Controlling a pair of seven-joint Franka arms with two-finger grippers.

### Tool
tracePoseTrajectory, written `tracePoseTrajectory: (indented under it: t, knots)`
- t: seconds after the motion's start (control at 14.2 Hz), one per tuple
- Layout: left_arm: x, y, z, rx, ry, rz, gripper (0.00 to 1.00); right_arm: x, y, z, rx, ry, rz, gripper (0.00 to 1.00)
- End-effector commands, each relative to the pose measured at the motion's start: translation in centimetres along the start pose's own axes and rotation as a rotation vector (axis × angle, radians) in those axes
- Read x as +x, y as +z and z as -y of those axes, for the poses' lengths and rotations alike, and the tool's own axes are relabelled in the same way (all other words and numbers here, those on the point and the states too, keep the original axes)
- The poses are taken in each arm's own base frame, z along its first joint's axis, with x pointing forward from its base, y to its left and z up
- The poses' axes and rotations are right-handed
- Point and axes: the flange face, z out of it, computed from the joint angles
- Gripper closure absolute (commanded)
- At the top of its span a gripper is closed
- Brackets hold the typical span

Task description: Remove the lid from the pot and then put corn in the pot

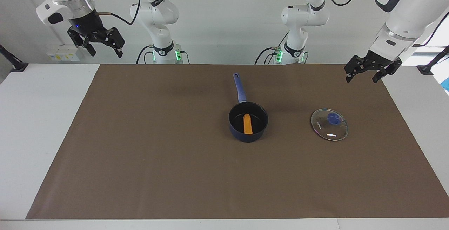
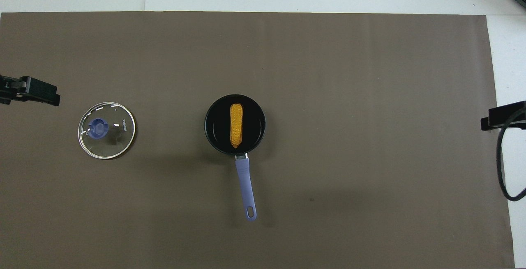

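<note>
The dark blue pot (image 1: 248, 122) stands uncovered in the middle of the brown mat, its long handle pointing toward the robots. The orange-yellow corn (image 1: 247, 124) lies inside the pot, and shows there in the overhead view too (image 2: 235, 125). The clear glass lid (image 1: 329, 124) with its blue knob lies flat on the mat beside the pot, toward the left arm's end (image 2: 106, 130). My left gripper (image 1: 361, 79) hangs open and empty over the mat's edge, above and apart from the lid. My right gripper (image 1: 105, 53) is open and empty, raised high at the right arm's end.
The brown mat (image 1: 158, 159) covers most of the white table (image 1: 42, 124). A black cable (image 2: 503, 158) hangs from the right arm over the table's end. Both arm bases stand at the table's edge nearest the robots.
</note>
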Motion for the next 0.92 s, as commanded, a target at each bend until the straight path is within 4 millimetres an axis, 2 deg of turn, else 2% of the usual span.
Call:
tracePoseTrajectory:
  t: [0.0,0.35,0.49,0.85]
  knots:
    - [-0.3,-0.3,0.2,-0.007,-0.009,0.009,0.0,-0.9,0.2,0.8,0.008,0.02,0.002,0.0]
    - [-0.3,-0.3,0.1,-0.007,-0.007,0.009,0.0,-0.7,0.2,-0.4,0.008,0.031,0.001,0.0]
    - [-0.3,-0.3,0.2,-0.007,-0.009,0.009,0.0,-1.2,0.5,0.1,0.006,0.017,0.006,0.0]
    - [-0.3,-0.3,0.1,-0.007,-0.007,0.009,0.0,-0.7,0.3,-0.9,-0.013,0.009,-0.023,0.0]
